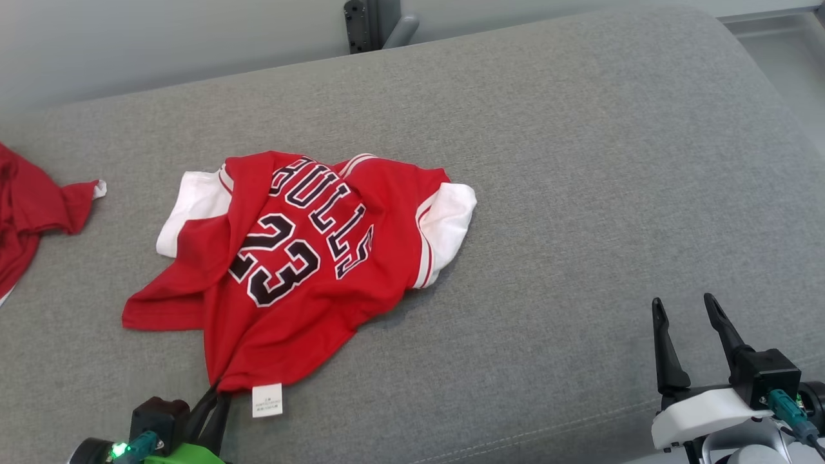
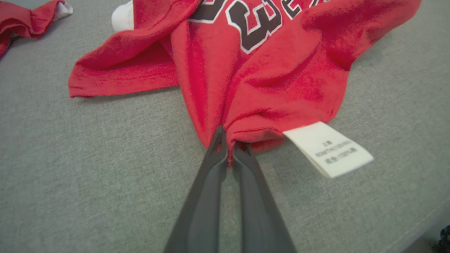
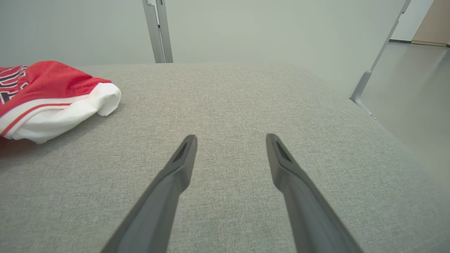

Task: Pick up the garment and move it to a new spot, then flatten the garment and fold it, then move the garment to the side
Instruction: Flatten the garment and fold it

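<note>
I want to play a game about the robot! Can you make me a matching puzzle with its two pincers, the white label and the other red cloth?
Things:
1. left pincer
2. right pincer
3. white label
4. second red cloth

Places or states:
A. lying at the far left of the grey cushion
B. open, over bare grey cushion
C. shut on the edge of the red jersey
D. sticking out from the red jersey's near edge

Pairs: 1-C, 2-B, 3-D, 4-A
</note>
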Controlling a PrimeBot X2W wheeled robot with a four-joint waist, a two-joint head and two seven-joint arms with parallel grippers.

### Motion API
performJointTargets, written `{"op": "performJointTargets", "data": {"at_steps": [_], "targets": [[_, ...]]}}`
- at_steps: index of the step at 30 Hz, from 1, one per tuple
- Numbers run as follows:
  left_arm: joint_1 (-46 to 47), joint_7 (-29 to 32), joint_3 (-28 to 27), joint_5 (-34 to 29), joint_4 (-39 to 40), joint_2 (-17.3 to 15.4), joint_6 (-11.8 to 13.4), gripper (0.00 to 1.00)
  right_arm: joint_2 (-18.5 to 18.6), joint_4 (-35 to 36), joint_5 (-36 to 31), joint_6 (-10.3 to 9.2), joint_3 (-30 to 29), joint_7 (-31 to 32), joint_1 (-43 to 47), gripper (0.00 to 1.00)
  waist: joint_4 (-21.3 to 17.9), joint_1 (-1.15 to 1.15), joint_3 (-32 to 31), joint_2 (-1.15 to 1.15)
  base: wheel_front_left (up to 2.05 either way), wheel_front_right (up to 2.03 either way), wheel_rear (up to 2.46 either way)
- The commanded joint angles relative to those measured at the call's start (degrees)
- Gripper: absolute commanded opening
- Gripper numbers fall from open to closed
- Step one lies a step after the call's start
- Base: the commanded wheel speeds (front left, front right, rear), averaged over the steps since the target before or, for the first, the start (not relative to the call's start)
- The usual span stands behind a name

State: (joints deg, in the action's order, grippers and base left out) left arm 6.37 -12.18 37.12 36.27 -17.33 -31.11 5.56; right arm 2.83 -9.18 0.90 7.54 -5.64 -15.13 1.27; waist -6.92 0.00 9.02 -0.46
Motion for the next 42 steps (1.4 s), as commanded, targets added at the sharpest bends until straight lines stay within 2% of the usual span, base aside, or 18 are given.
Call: {"op": "performJointTargets", "data": {"at_steps": [1, 5, 6, 7, 8, 12, 14, 16, 21, 24, 29, 33, 37, 42], "targets": [[-1.1, -0.2, -0.3, 0.9, -0.1, 0.7, 0.7, 0.00, 0.1, -0.1, -0.2, -0.10, -0.1, 0.0, 0.6, 1.00, 1.6, 0.00, -0.2, 0.46, 0.00, 0.00, 0.00], [-2.3, -0.9, -0.1, 1.0, -1.8, 2.2, 1.6, 0.01, 0.1, -0.3, -0.8, -0.10, -0.1, 0.0, 0.5, 1.00, 3.2, 0.00, -0.4, 0.46, 0.00, 0.00, 0.00], [-2.2, -1.1, -0.2, 1.1, -2.1, 2.7, 1.7, 0.23, 0.1, -0.3, -1.0, -0.10, -0.2, 0.0, 0.5, 1.00, 3.6, 0.00, -0.4, 0.46, 0.00, 0.00, 0.00], [-2.0, -1.5, -0.4, 1.2, -2.4, 3.1, 1.8, 0.57, 0.1, -0.2, -1.2, -0.10, -0.2, 0.0, 0.5, 1.00, 4.0, 0.00, -0.4, 0.46, 0.00, 0.00, 0.00], [-1.9, -1.6, -0.5, 1.3, -2.5, 3.6, 1.9, 1.00, 0.1, -0.2, -1.3, -0.10, -0.3, 0.0, 0.4, 1.00, 4.4, 0.00, -0.5, 0.46, 0.00, 0.00, 0.00], [-3.1, 0.8, -0.6, 3.7, -2.1, 4.4, 0.9, 1.00, 0.1, -0.4, -1.9, -0.10, -0.1, 0.0, 0.2, 1.00, 5.0, 0.00, -0.9, 0.46, 0.00, 0.00, 0.00], [-3.5, 4.0, -0.1, 5.0, -0.8, 3.1, 0.0, 1.00, 0.1, -0.3, -2.1, -0.10, 0.0, 0.0, 0.1, 1.00, 5.1, 0.00, -1.0, 0.46, 0.00, 0.00, 0.00], [-3.3, 5.1, -0.8, 6.0, 0.1, 2.4, 0.2, 1.00, 0.1, -0.3, -2.1, -0.10, 0.0, 0.0, 0.1, 1.00, 5.1, 0.00, -1.0, 0.46, 0.00, 0.00, 0.00], [-5.4, 9.7, -3.9, 9.6, 6.5, -1.4, 2.3, 1.00, 0.1, -0.1, -2.1, -0.10, -0.1, 0.0, 0.5, 1.00, 4.7, 0.00, -1.2, 0.46, 0.00, 0.00, 0.00], [-5.1, 10.2, -7.1, 11.5, 11.8, -3.5, 4.1, 1.00, 0.1, 0.1, -1.9, -0.10, -0.2, 0.0, 0.5, 1.00, 4.3, 0.00, -0.8, 0.46, 0.00, 0.00, 0.00], [-1.4, 10.2, -10.6, 16.1, 15.8, -2.4, 2.3, 1.00, 0.1, 0.2, -1.3, -0.10, 0.2, 0.0, -0.8, 1.00, 3.3, 0.00, 0.8, 0.46, 0.00, 0.00, 0.00], [2.7, 12.3, -9.9, 17.3, 12.3, -0.6, 0.4, 1.00, 0.1, 0.3, -1.0, -0.10, 0.9, 0.0, -1.9, 1.00, 2.0, 0.00, 2.3, 0.46, 0.00, 0.00, 0.00], [7.1, 14.3, -8.2, 17.1, 5.0, 0.7, -1.5, 1.00, 0.1, 0.1, -0.6, -0.10, 1.1, 0.0, -2.6, 1.00, 0.4, 0.00, 3.4, 0.46, 0.00, 0.00, 0.00], [11.0, 12.7, -8.2, 15.5, -4.1, 1.5, -1.9, 1.00, 0.1, 0.0, -0.4, -0.10, 1.2, 0.0, -3.0, 1.00, -1.5, 0.00, 4.1, 0.46, 0.00, 0.00, 0.00]]}}
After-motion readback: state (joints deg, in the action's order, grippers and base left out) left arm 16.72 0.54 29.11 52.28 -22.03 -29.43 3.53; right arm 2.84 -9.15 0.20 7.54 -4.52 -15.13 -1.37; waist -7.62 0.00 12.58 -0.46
